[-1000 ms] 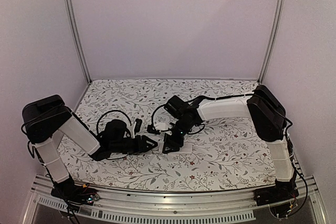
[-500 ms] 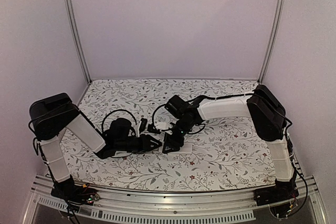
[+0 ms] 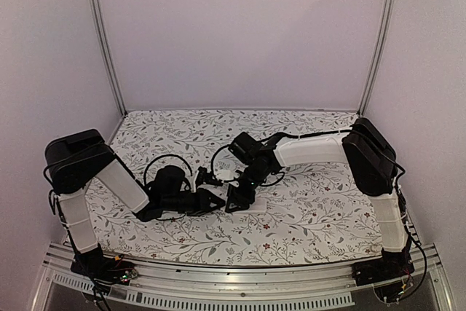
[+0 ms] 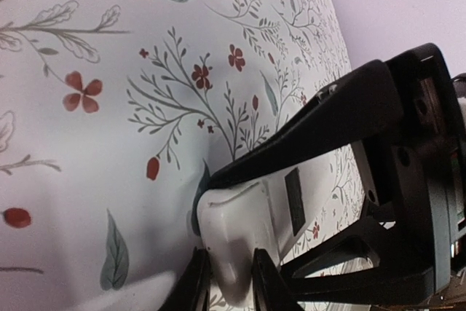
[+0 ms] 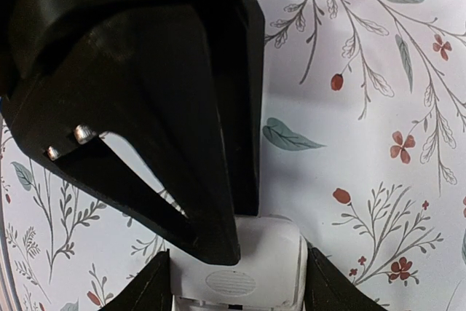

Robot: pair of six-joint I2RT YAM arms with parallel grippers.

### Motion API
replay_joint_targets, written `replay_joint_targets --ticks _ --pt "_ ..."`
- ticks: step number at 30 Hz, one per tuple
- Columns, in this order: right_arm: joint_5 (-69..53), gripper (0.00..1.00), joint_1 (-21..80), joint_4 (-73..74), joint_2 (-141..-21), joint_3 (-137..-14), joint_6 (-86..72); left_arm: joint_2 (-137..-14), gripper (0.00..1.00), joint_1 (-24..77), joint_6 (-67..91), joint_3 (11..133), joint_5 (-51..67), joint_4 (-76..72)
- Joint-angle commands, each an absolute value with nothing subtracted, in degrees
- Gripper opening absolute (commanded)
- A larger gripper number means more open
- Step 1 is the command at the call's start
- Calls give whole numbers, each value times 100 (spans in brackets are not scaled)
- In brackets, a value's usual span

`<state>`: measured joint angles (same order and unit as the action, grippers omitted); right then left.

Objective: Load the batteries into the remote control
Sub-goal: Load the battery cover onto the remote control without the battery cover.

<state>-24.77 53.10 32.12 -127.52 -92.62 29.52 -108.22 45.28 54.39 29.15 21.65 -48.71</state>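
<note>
Remote control [image 5: 255,260], a white rectangular plastic handset, rests mid-way across the floral tablecloth [image 3: 313,216], clamped sideways in the right gripper [image 5: 240,276] — likely steadying it — while the left gripper [image 4: 229,267], jaws narrow, straddles one end.

L arm folded low, forearm stretched rightward, left gripper [image 3: 217,199] lying near-flat, fingertips [image 4: 198,282] nipping the remote control [image 4: 240,238] at its end. R arm comes in from the right, elbow raised (wrist pitched down), right gripper [image 3: 239,203] straddling the remote control, fingers [image 5: 154,285] against both sides.
</note>
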Motion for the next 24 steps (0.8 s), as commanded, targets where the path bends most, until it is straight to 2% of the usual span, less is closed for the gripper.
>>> replay_joint_targets --ticks 1,6,10,21,24 --pt "-2425 60 5284 3552 -12994 -9176 2994 -10939 20 4632 5440 3003 2174 -4743" --pt "-2430 63 5280 3560 -12998 -9167 3005 -10943 17 4641 5425 3030 2071 -4648" --pt "-2409 69 5282 3579 -12999 -9152 2997 -11020 17 4646 5496 3046 1973 -4516" --pt "-2446 74 5235 3630 -12996 -9087 3067 -11031 17 4711 5405 3236 1619 -3933" --pt "-2465 79 5130 3632 -12924 -9008 3062 -11054 17 4719 5377 3237 1601 -3871"
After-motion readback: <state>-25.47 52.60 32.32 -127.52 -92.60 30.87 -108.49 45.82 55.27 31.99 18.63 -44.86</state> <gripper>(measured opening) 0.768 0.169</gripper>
